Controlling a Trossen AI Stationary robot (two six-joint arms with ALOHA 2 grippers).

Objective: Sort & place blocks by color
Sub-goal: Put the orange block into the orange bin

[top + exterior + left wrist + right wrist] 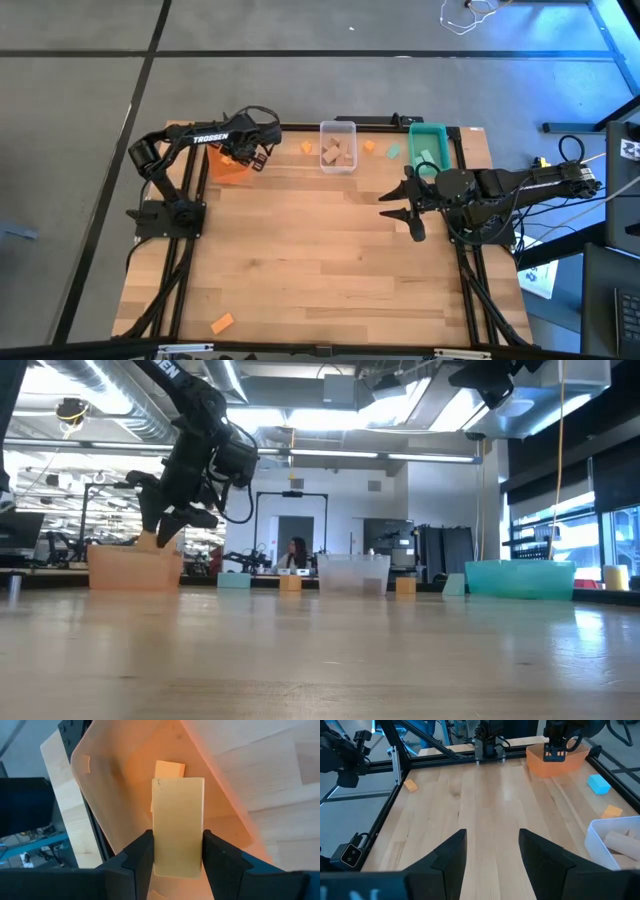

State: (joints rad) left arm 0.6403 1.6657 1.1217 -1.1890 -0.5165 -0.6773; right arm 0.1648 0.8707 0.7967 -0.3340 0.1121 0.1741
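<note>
The left gripper (177, 857) hangs over the orange bin (231, 168) near the far left corner of the table (320, 270), its fingers clamped on a wood block (178, 827), and one orange block (169, 769) already lies inside the bin. The right gripper (403, 207) waits with its fingers spread apart over the right side of the table, just in front of the teal bin (430, 146), which seems to hold some teal blocks. I judge the sorting is well advanced but not finished: wood blocks (338, 152) lie in the clear bin (337, 128), yet two orange blocks (306, 148) and two teal blocks (393, 152) rest loose along the far edge, and one more orange block (221, 323) sits near the front left corner.
</note>
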